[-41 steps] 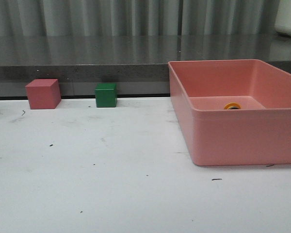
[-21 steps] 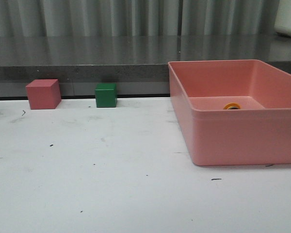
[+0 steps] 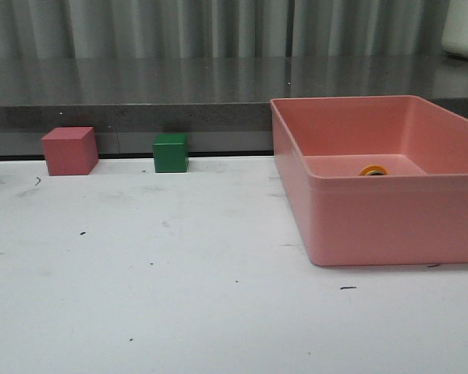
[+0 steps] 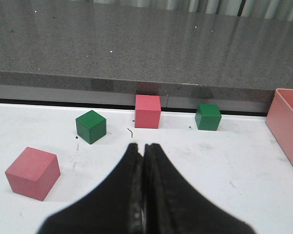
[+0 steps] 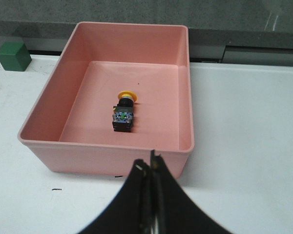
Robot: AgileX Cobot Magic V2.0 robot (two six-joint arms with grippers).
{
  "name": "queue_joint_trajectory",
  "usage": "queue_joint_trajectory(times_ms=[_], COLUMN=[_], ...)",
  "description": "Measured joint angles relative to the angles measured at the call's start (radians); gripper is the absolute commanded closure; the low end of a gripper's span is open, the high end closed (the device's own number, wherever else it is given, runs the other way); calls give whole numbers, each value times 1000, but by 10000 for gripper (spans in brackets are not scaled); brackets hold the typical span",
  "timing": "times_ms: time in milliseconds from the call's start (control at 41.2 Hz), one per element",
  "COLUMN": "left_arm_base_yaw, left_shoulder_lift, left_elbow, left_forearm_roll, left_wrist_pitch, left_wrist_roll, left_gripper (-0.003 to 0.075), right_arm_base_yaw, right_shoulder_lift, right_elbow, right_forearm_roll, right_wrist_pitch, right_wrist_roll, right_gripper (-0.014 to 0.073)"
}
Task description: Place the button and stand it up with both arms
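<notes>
The white table (image 3: 179,296) stretches wide, and on its right side sits the big pink bin (image 3: 390,226), open on top. Over on the left wrist view, two pink cubes (image 4: 147,111) and two green cubes (image 4: 91,126) are scattered near the table's back edge. The left gripper (image 4: 142,151) hangs above the table with its fingers pressed together, holding nothing, well apart from the bin. The right gripper (image 5: 151,163) is pinched closed too, empty, poised just outside the bin's near wall. And there's the button (image 5: 123,111), lying on its side on the bin floor, yellow cap pointing away from the right gripper, clear of the walls.
</notes>
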State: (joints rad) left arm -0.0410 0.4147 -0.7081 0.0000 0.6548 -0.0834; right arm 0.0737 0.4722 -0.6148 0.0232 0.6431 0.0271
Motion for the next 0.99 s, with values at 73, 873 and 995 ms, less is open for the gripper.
queue_joint_trajectory(times_ms=[73,873,995], left_arm_base_yaw=[0,0,0], left_shoulder_lift=[3,7,7], left_elbow=[0,0,0], left_forearm_roll=[0,42,45], left_wrist_pitch=[2,6,6], left_wrist_roll=[0,0,0], left_gripper=[740,145,119], right_arm_base_yaw=[0,0,0], right_shoulder_lift=[5,7,7], right_elbow=[0,0,0], right_forearm_roll=[0,-37,-39], right_wrist_pitch=[2,27,27], right_wrist_roll=[0,0,0], right_gripper=[711,-18,-2])
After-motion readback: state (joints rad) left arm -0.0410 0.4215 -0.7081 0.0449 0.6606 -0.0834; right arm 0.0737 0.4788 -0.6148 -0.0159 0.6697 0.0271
